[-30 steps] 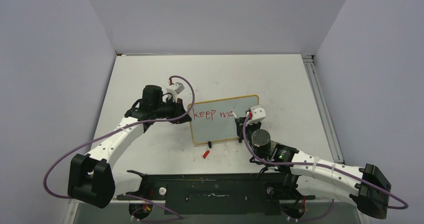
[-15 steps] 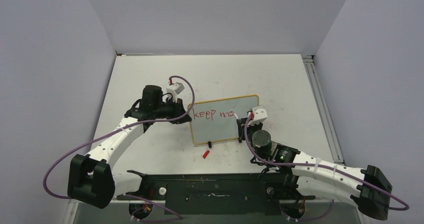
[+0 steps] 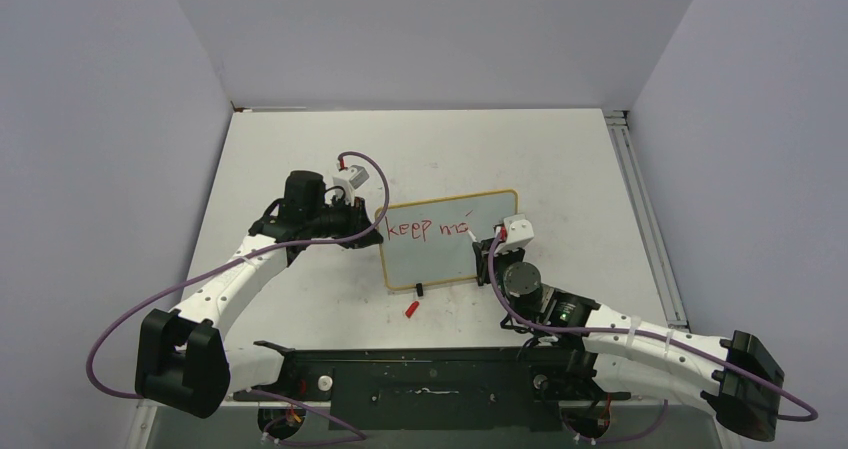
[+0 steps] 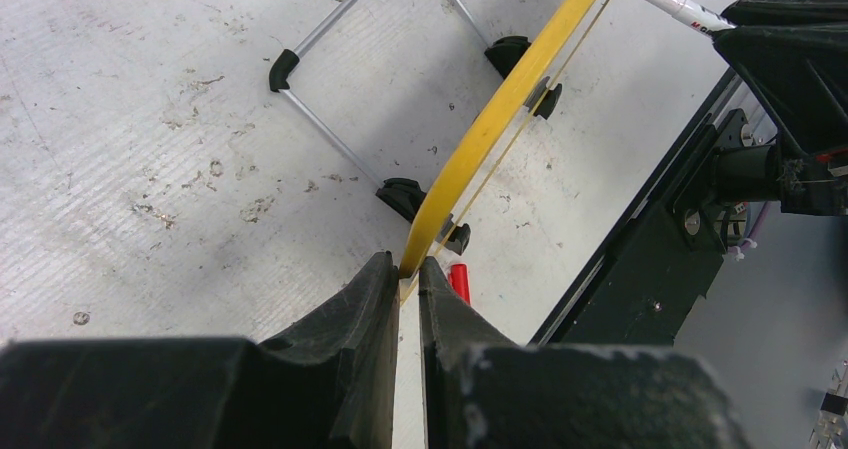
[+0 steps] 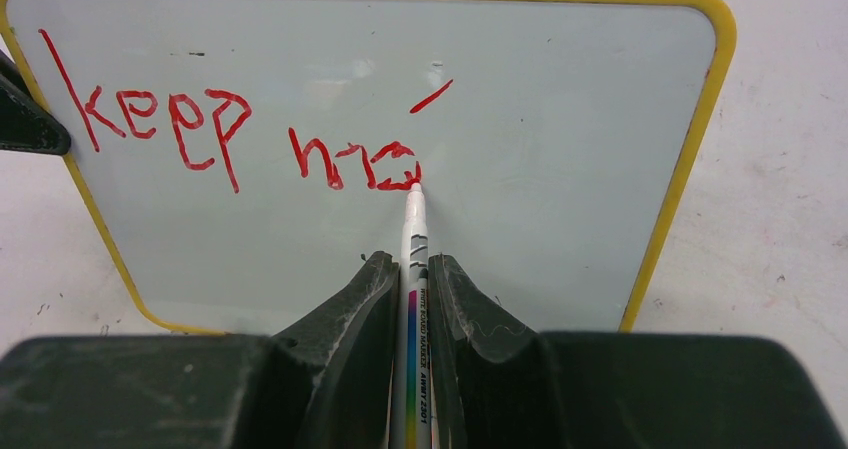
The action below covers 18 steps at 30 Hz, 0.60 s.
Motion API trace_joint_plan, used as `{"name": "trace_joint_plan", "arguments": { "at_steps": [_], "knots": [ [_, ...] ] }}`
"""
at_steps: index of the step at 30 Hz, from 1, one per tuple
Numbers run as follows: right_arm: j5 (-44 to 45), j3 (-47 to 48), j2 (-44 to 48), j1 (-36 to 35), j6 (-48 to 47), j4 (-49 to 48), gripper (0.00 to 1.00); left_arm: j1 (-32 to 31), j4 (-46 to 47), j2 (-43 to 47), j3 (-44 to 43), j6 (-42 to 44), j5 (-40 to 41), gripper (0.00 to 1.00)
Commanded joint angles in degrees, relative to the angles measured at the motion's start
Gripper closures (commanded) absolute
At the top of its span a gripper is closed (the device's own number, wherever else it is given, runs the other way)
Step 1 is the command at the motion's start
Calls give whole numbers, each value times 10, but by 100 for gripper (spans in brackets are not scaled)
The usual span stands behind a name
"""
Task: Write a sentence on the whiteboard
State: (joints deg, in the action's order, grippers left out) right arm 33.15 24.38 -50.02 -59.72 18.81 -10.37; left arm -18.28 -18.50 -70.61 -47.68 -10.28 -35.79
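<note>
We are clamping the left gripper (image 4: pixel 405 269) on the yellow left edge of the whiteboard (image 5: pixel 570 169), which is standing on its feet near the middle of the table (image 3: pixel 300 149), between the two arms. We are pinching the marker (image 5: pixel 414 231) in the right gripper (image 5: pixel 412 269), whose jaws are closed on the barrel. Its tip is touching the face at the end of the sentence (image 5: pixel 225 134), which is showing "keep" and a rough "mo" across the upper left of the board. We are judging three risks. Pressing too hard is likely to tip the board back on its stand or twist it in the left grip, bending the stroke. A barrel slipping between the fingers is likely to produce more cramped letters or stray dashes like the one above the "mo". Oversized letters are likely to run the word into the right frame. The red cap (image 3: pixel 411 308) is lying just in front of the board, where a low sweep could knock it.
</note>
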Motion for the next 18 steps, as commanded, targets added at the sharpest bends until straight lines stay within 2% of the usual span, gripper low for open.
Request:
{"name": "trace_joint_plan", "arguments": {
  "at_steps": [1, 10, 18],
  "knots": [
    [-2, -5, -1, -6, 4, -20, 95, -2, 11, 14, -17, -5, -8, 100],
    [-5, 12, -2, -7, -4, -19, 95, -2, 9, 12, -19, -4, -7, 100],
    [-37, 24, 45, -10, -5, 17, 95, -2, 4, 12, -21, 0, -2, 100]
  ]
}}
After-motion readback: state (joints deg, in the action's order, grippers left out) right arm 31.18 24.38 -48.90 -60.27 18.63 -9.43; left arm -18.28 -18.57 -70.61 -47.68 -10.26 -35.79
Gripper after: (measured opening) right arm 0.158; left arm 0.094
